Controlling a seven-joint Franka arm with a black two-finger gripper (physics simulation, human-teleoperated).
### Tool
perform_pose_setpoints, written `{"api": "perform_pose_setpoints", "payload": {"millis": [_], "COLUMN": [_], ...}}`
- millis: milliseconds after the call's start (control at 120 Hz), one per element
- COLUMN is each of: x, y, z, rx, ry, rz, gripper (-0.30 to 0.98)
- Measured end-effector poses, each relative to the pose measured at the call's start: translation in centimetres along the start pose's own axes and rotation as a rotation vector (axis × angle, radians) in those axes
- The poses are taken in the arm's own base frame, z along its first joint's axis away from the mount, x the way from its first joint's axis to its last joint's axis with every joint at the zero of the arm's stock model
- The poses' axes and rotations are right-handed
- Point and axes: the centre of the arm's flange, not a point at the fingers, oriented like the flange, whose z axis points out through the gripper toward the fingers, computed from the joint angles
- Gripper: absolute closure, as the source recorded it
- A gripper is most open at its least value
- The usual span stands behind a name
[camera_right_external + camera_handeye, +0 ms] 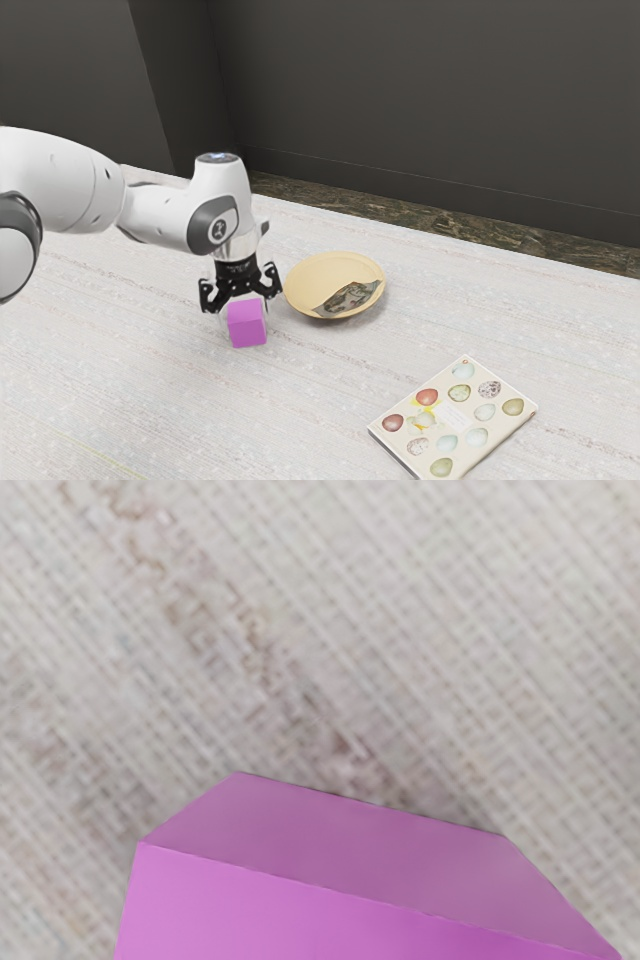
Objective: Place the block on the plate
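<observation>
In the exterior view, the black gripper (pixel 240 294) points down directly over the magenta block (pixel 247 325), its lower part at the block's top. Whether it holds the block cannot be made out. The block looms large at the wrist view's lower edge, where its bright top face (pixel 330 915) and one darker side show close under my hand. A round tan plate (pixel 318 273) with a dark patterned patch lies a short way off, toward the exterior view's right, apart from the block.
A flat booklet (pixel 452 417) printed with coloured eggs lies on the pale table (pixel 160 400), toward the exterior view's lower right. Behind the table's far edge stands a dark wall (pixel 430 110).
</observation>
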Motion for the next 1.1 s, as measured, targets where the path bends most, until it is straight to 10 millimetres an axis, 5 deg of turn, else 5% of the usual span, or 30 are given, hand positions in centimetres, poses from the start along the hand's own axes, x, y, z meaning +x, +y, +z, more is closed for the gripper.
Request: {"api": "perform_pose_setpoints", "payload": {"millis": [600,1100], "x": [-0.3,-0.4], "y": [0.4,0.4], "z": [1.5,1.6], "rx": [0.003,-0.002], "ry": [-0.012,-0.018], "rz": [-0.001,-0.009], "gripper": [0.00,0.17]}}
